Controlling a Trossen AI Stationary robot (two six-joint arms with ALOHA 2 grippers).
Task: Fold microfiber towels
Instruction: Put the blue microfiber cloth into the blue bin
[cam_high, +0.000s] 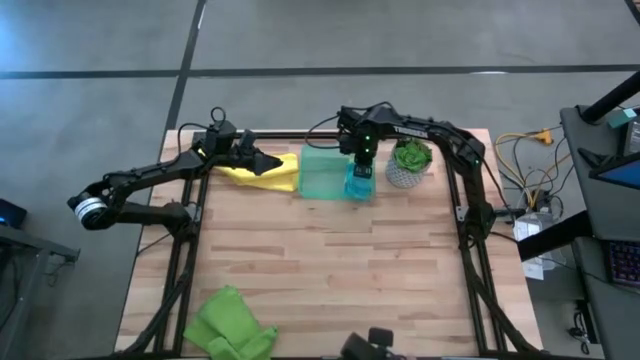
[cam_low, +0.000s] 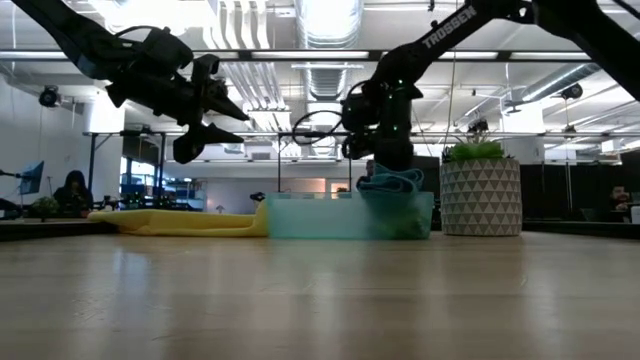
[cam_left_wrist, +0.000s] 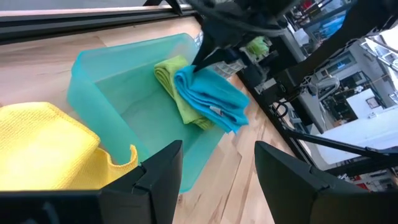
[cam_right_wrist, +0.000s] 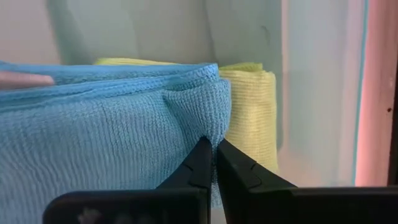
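A translucent green tray (cam_high: 322, 173) stands at the table's far middle. In its right end a folded lime green towel (cam_left_wrist: 169, 78) lies on the floor, with a folded teal-blue towel (cam_left_wrist: 214, 99) on top of it. My right gripper (cam_right_wrist: 213, 148) points down into the tray, shut, its tips at the blue towel. A yellow towel (cam_high: 262, 172) lies flat on the table against the tray's left end. My left gripper (cam_left_wrist: 217, 148) hovers open above the yellow towel, touching nothing. Another lime green towel (cam_high: 228, 322) lies crumpled at the near left. My right gripper comes from above, pointing down, and its shut fingertips (cam_right_wrist: 202, 155) meet the blue towel's folded edge near a corner (cam_right_wrist: 198, 118), where the cloth puckers. I cannot tell whether any cloth is caught between the tips. The towel rests on the green towel in the tray.
A potted plant (cam_high: 408, 165) in a patterned pot stands just right of the tray, close to my right arm. A black frame rail runs along the far edge. The wooden tabletop (cam_high: 330, 260) stretches bare from the tray to the near edge.
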